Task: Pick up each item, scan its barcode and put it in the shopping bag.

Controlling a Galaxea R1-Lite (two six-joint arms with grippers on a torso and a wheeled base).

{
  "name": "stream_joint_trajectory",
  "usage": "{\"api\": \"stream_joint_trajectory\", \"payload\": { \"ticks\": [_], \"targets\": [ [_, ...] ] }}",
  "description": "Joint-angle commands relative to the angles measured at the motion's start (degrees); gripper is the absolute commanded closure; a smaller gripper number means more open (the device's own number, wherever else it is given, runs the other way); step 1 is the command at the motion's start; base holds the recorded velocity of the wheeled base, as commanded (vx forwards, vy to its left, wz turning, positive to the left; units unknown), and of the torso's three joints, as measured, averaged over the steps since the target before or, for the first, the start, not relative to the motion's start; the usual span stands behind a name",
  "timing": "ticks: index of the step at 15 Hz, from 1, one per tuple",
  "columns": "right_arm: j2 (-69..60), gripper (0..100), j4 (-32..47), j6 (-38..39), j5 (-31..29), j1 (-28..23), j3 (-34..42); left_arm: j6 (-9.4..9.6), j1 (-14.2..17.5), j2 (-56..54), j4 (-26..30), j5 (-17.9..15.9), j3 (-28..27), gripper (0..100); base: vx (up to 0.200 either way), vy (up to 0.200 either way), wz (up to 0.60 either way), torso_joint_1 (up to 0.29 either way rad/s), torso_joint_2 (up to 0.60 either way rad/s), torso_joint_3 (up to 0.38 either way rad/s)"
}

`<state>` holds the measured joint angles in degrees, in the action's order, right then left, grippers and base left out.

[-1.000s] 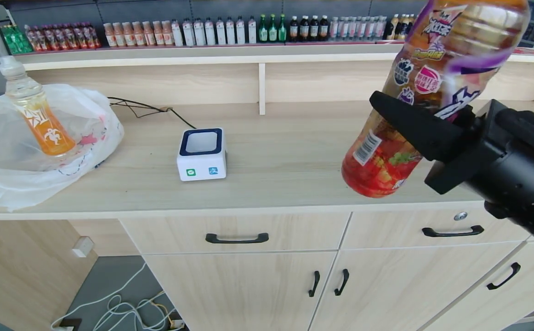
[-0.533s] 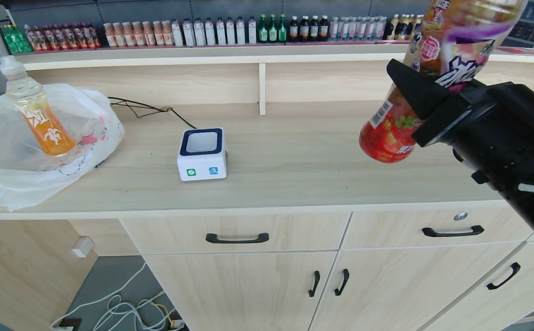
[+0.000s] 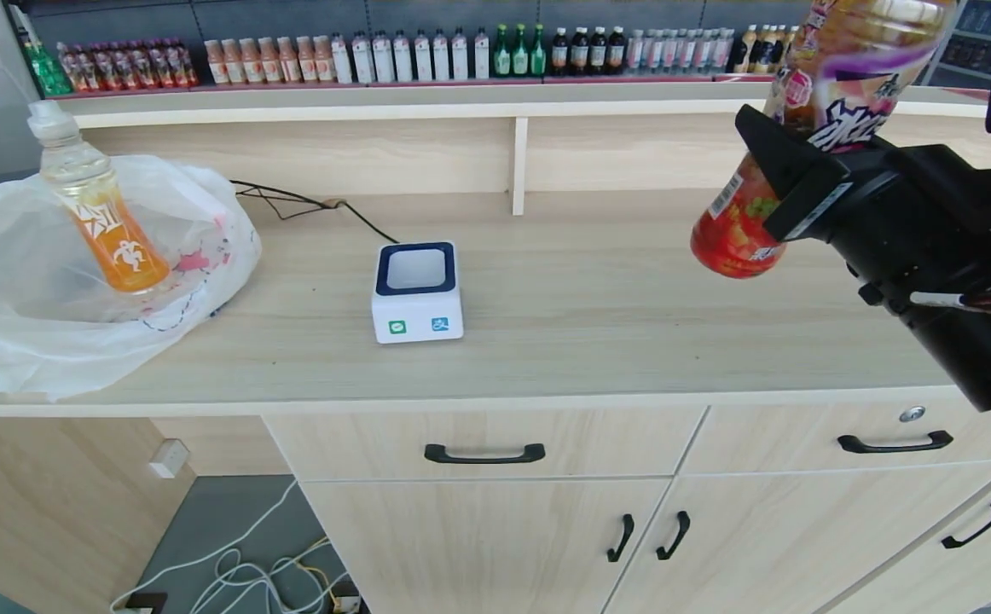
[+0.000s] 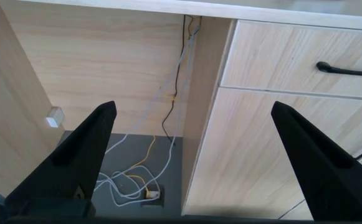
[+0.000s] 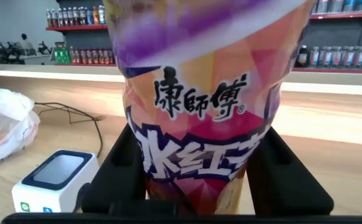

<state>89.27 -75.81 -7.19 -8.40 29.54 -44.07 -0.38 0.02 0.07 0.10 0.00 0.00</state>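
- Red bottle [image 3: 738, 239]: pinched by the right end effector [image 3: 790, 136], held as high above the counter [image 3: 598, 333] as a second ago, barcode showing.
- Scanner [image 3: 417, 290]: well apart; scanning likely next.
- Shopping bag [image 3: 1, 324]: holds the orange bottle [image 3: 112, 239].
- Left end effector [image 4: 193, 155]: spread, holding nothing.

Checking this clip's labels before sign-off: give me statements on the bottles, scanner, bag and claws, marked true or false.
1. The right claw is shut on a red-and-purple bottle held above the counter. True.
2. An orange bottle sits in the shopping bag. True.
3. The scanner lies inside the shopping bag. False: it sits on the counter, apart from the bag.
4. The left claw grips a bottle. False: it is open and empty, below the counter.
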Motion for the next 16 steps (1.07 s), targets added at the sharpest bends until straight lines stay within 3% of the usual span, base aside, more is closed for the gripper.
{"api": "stream_joint_trajectory", "payload": {
  "ticks": [1, 16],
  "targets": [
    [0.29, 100, -0.04, -0.01, 0.23, -0.01, -0.23, 0.03, 0.06, 0.01, -0.01, 0.0, 0.0, 0, 0.0, 0.2, 0.0, 0.007, 0.0, 0.007],
    [0.55, 100, 2.51, -3.53, -0.13, 0.17, -5.15, -0.41, 0.06, 0.01, -0.01, 0.0, 0.0, 0, 0.0, 0.2, 0.0, 0.003, 0.0, 0.002]
  ]
}}
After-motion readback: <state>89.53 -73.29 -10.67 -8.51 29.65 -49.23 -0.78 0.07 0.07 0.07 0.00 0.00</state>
